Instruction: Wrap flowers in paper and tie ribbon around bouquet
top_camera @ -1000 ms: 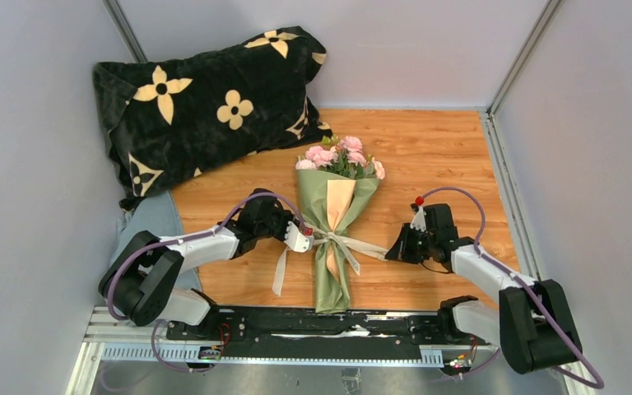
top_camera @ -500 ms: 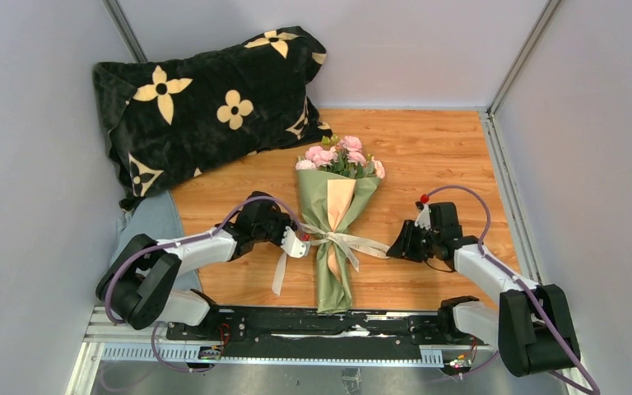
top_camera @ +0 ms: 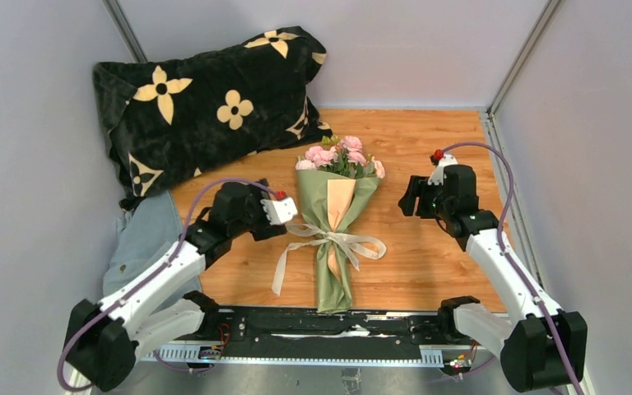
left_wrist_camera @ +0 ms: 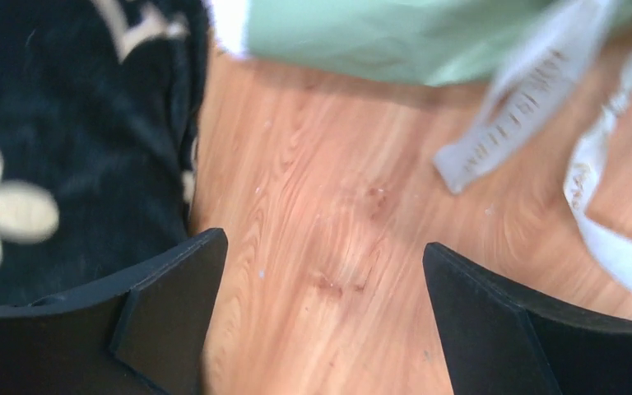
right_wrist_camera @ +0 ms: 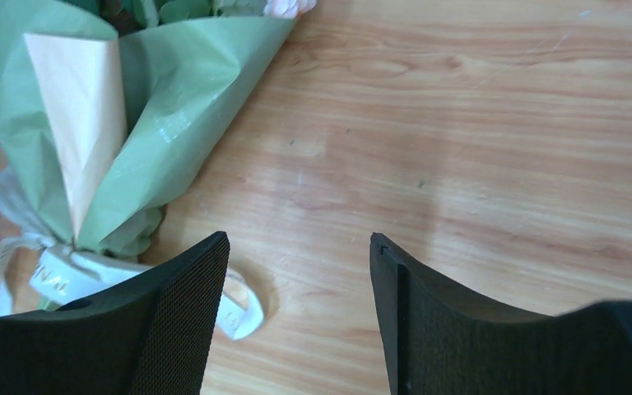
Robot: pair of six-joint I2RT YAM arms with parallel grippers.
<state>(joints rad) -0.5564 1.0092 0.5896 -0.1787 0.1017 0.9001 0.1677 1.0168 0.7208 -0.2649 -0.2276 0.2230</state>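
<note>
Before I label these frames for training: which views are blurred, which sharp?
Left wrist: the ribbon and green paper are smeared. Right wrist: the grain of the table is crisp. Top view: sharp, evenly lit, no glare.

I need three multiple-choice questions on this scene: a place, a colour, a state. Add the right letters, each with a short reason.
1. Where does the bouquet lie? A) on the pillow B) on the wooden table C) in a box
2. The outer paper has which colour? A) red B) blue C) olive-green
3. The ribbon is: A) tied around the bouquet B) held by both grippers C) missing
1 B: bare wood lies around it. 2 C: green wraps a tan sheet. 3 A: it is knotted at the waist; the left gripper and right gripper stand open, empty.
</note>
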